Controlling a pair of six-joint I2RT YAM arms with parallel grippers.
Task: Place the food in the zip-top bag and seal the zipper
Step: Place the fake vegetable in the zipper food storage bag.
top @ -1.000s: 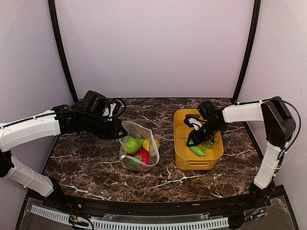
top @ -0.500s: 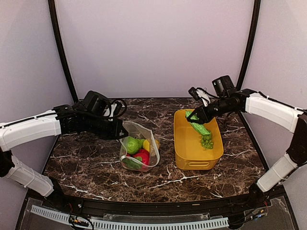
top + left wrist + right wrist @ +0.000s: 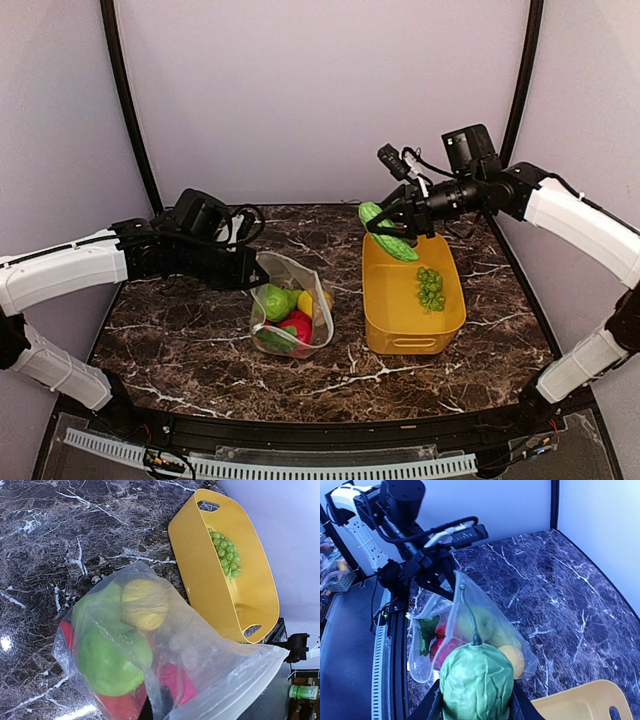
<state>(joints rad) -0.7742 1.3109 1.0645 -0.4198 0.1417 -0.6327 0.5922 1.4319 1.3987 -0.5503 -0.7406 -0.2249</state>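
Observation:
The zip-top bag stands on the table with its mouth open and holds a yellow lemon, a green round fruit and red pieces. My left gripper is shut on the bag's mouth edge; in the left wrist view the bag hides its fingers. My right gripper is shut on a wrinkled green vegetable with a thin stem, held in the air above the far left corner of the yellow bin. The right wrist view shows this vegetable in front of the bag. The zipper strip runs along the bag's mouth.
A bunch of green grapes lies in the yellow bin, also seen in the left wrist view. The bin stands right of the bag with a narrow gap between them. My left arm reaches in from the left to the bag's edge.
My right gripper has lifted the green vegetable out of the yellow bin and carried it up and to the left. The left arm and the bag have not moved.

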